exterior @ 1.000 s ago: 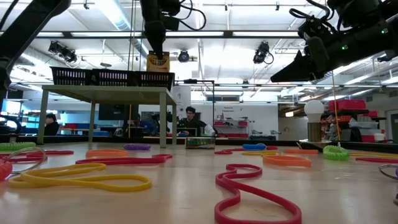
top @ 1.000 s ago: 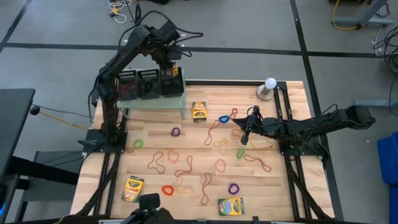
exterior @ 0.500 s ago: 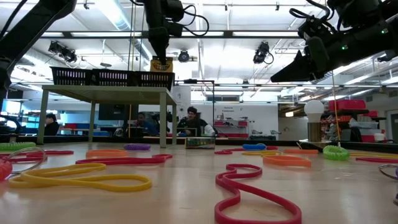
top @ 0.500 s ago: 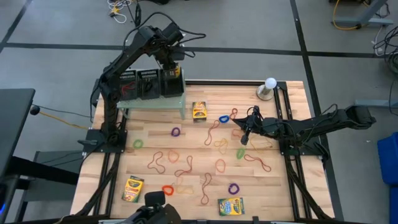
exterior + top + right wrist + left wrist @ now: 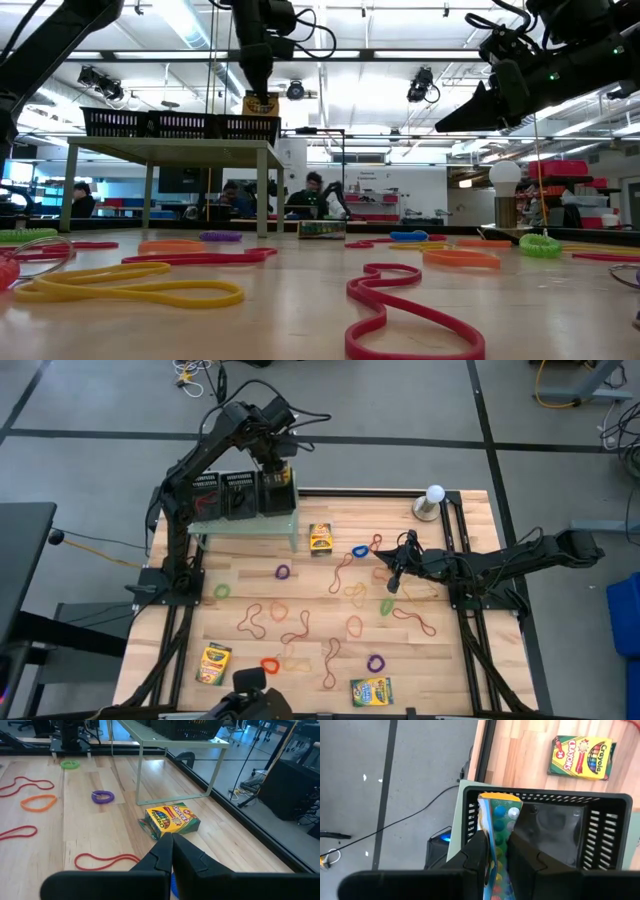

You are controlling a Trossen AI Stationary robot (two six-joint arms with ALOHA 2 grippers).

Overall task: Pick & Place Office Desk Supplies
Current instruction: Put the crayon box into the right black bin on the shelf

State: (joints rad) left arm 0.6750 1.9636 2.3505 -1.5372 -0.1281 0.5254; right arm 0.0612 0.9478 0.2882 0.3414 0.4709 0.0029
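Three black mesh trays [image 5: 238, 493] stand in a row on the pale green stand [image 5: 245, 522] at the table's far left. My left gripper [image 5: 277, 460] is above the rightmost tray [image 5: 600, 820], shut on a yellow-and-green crayon box [image 5: 497, 827] that reaches down into it. Other crayon boxes lie flat on the table [image 5: 320, 537], [image 5: 215, 663], [image 5: 371, 691]. Rubber bands [image 5: 282, 572] of many colours are strewn over the wood. My right gripper [image 5: 393, 575] is shut with nothing in it, clear of the table at mid right, near a blue band [image 5: 360, 550]. My left gripper pinches the crayon box by its two broad faces [image 5: 496, 845], near its upper end, between the two fingers [image 5: 475, 855]. The fingers come from above, slanting steeply down. The box stands upright with its lower end [image 5: 260, 106] inside the rightmost tray; whether it touches the tray floor I cannot tell.
A white globe on a grey base [image 5: 433, 497] stands at the far right corner. The stand's legs [image 5: 265, 190] leave a gap beneath it. People [image 5: 315, 195] sit in the room beyond the far edge.
My left gripper has shifted a little toward the table's right and down with the crayon box, so less of the box shows above the tray's rim. Over the last half second it has kept still.
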